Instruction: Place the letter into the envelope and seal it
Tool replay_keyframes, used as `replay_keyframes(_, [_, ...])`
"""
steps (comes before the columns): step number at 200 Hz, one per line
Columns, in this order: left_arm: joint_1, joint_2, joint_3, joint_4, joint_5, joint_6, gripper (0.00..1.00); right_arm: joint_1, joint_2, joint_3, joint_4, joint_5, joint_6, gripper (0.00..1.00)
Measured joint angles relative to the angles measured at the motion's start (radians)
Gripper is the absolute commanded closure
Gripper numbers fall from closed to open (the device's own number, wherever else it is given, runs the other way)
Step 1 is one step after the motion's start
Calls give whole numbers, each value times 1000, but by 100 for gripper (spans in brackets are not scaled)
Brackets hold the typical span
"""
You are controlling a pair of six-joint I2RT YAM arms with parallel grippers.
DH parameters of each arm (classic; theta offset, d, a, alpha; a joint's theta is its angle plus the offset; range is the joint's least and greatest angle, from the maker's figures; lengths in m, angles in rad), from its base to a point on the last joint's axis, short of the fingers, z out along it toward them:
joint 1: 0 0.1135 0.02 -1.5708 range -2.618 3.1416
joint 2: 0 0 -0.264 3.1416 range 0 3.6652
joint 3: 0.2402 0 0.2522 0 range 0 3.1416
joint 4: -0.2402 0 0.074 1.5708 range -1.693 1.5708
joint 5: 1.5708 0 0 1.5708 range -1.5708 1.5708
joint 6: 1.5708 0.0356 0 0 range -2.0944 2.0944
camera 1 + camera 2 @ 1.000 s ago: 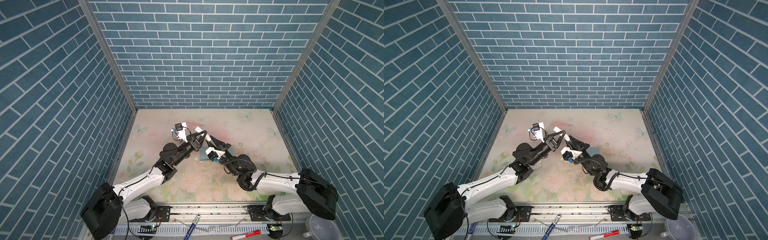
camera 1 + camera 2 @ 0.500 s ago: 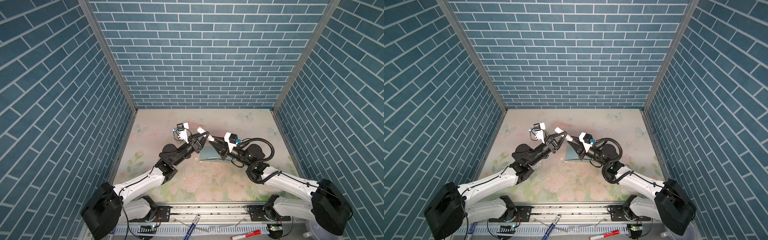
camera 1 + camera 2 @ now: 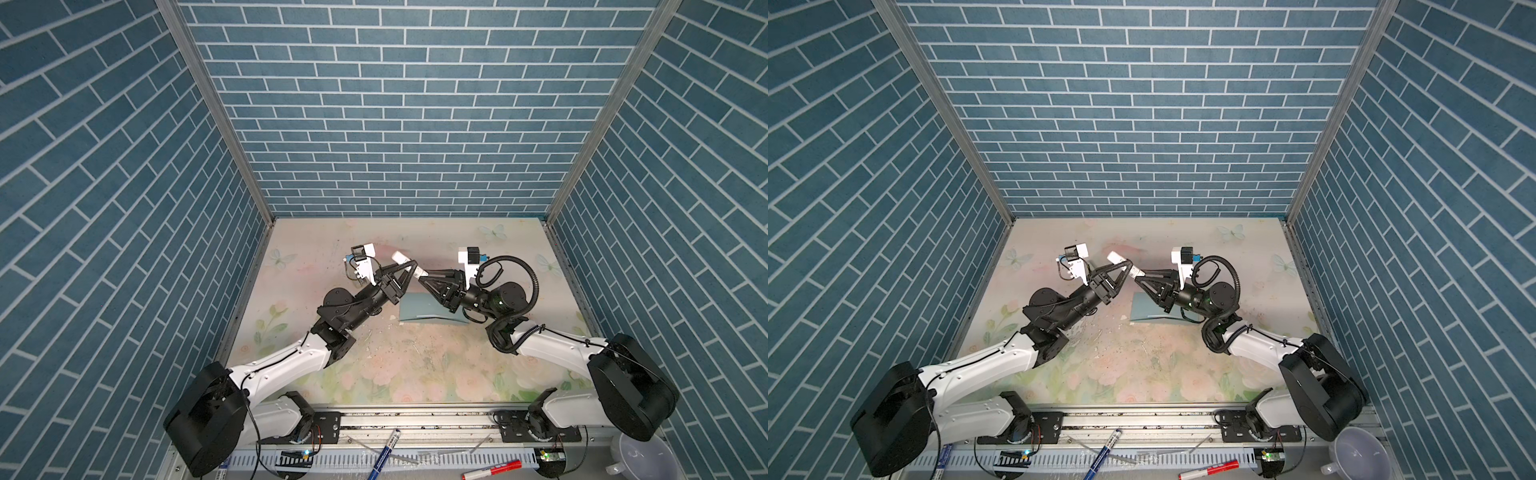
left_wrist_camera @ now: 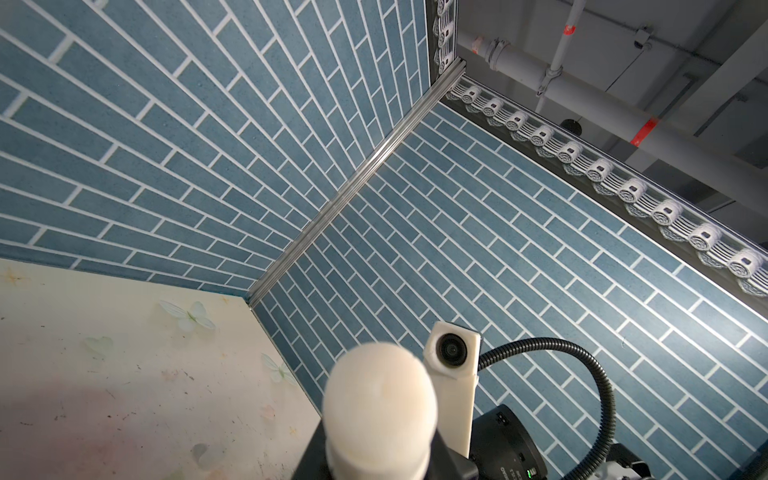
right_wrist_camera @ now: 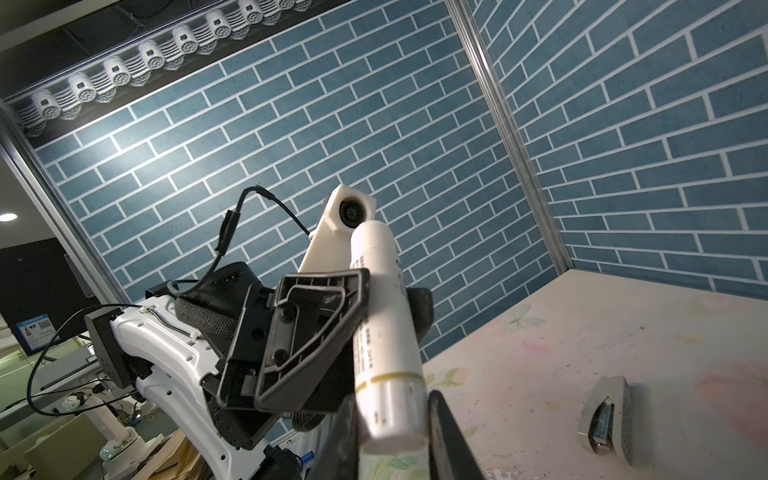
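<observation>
The teal envelope point(image 3: 424, 311) point(image 3: 1144, 311) lies flat on the floral table, just under my right gripper's wrist. The letter is hidden. A white glue stick point(image 3: 402, 261) point(image 5: 384, 316) hangs in the air above the table, held from both ends. My left gripper point(image 3: 409, 266) point(image 3: 1128, 264) is shut on its labelled body. My right gripper point(image 3: 420, 279) point(image 5: 392, 401) is shut on the plain end below the yellow ring. In the left wrist view the stick's rounded end point(image 4: 380, 409) fills the space in front of the jaws.
A small pale grey stapler point(image 5: 609, 419) lies on the table near the left gripper. Brick-patterned walls close in three sides. Pens point(image 3: 384, 455) and a red marker point(image 3: 492, 456) lie on the front rail, with a white bowl point(image 3: 644, 457) at the front right corner.
The right arm has swung its elbow out to the right and turned its wrist, with its gripper staying at the glue stick. The left arm has barely moved.
</observation>
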Motion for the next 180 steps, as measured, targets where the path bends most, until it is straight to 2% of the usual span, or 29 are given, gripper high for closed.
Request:
replay_keyframes(15, [0, 0, 0, -1, -2, -13, 100, -1, -4, 0, -4, -1, -10, 79])
replay_keyframes(25, [-1, 0, 0, -2, -4, -23, 100, -1, -11, 0, -11, 2, -33, 57])
replay_keyframes(36, [-1, -1, 1, -5, -6, -34, 100, -4, -24, -2, -14, 34, -66, 37])
replay_keyframes(46, [-1, -1, 0, -14, -11, -44, 100, -23, -45, -4, -7, 77, -116, 29])
replay_keyframes(67, [0, -1, 0, -29, -18, -76, 100, -34, -111, -44, 32, 181, -270, 26])
replay_keyframes(109, [0, -1, 0, -35, -18, -136, 100, 53, -146, -126, 83, 309, -589, 26])
replay_keyframes(151, [0, 1, 0, -35, -18, -159, 100, 135, -137, -127, 93, 367, -798, 29])
replay_keyframes(180, [0, 6, 0, -35, -19, -167, 100, 157, -119, -127, 93, 403, -893, 33])
